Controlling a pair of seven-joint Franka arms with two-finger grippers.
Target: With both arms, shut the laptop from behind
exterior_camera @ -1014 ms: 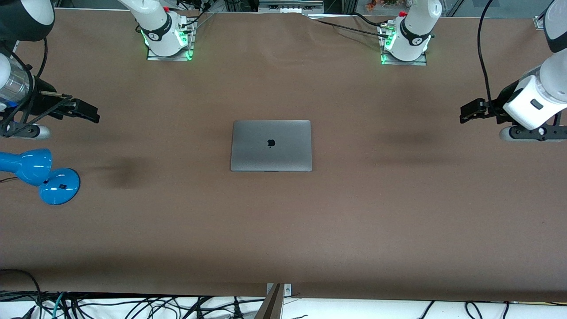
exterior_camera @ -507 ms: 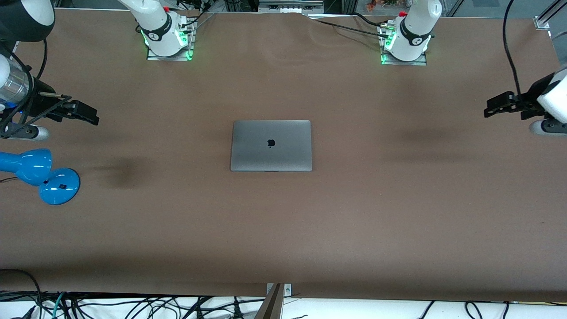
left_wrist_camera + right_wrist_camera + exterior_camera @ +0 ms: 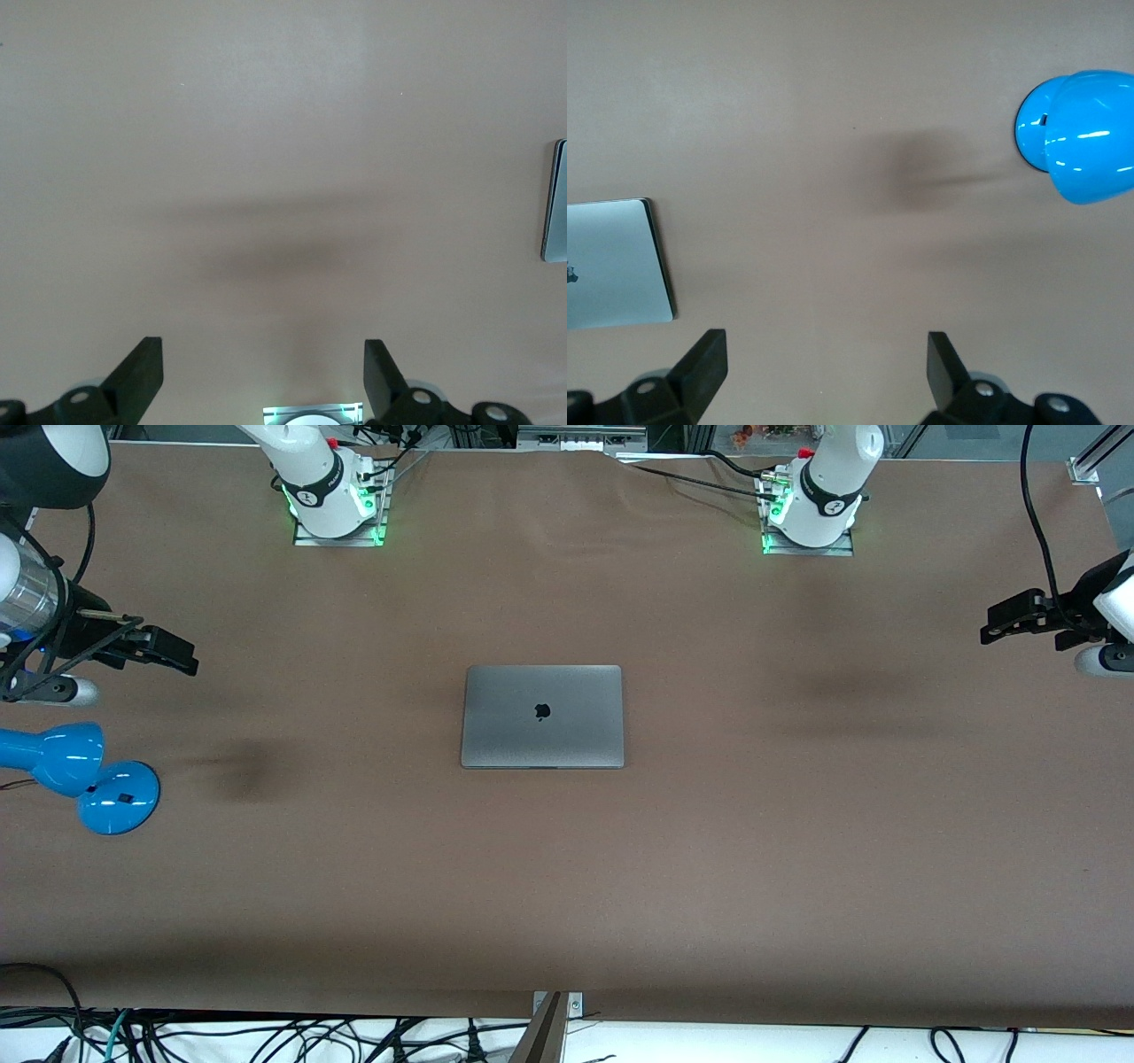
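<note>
Grey and flat, the laptop [image 3: 542, 716] lies shut on the brown table [image 3: 567, 868], with the black apple on its lid facing up. It sits in the middle of the table, between the two grippers and well apart from both of them.

The left gripper [image 3: 1005, 614] hangs in the air over the left arm's end of the table. Its two black fingers [image 3: 142, 372] are spread wide, and nothing is between them. Under it is only bare brown table with a soft dark shadow. In the left wrist view just a thin edge of the laptop [image 3: 555, 202] peeks in at the side, a long way off from the fingers.

The right gripper [image 3: 173, 652] hangs over the right arm's end of the table. Its fingers [image 3: 704, 363] are spread wide too, and they hold nothing. In the right wrist view one corner of the laptop [image 3: 616, 263] shows, off to one side of the gripper and not under it.

A shiny blue lamp [image 3: 80, 775] sits on the table near the right gripper, closer to the front camera than the gripper is. Its round blue head [image 3: 1079, 135] shows in the right wrist view, off to the side away from the laptop.

The two white arm bases with green lights stand at the table's edge, one for the left arm [image 3: 811, 509] and one for the right arm [image 3: 332, 500].
</note>
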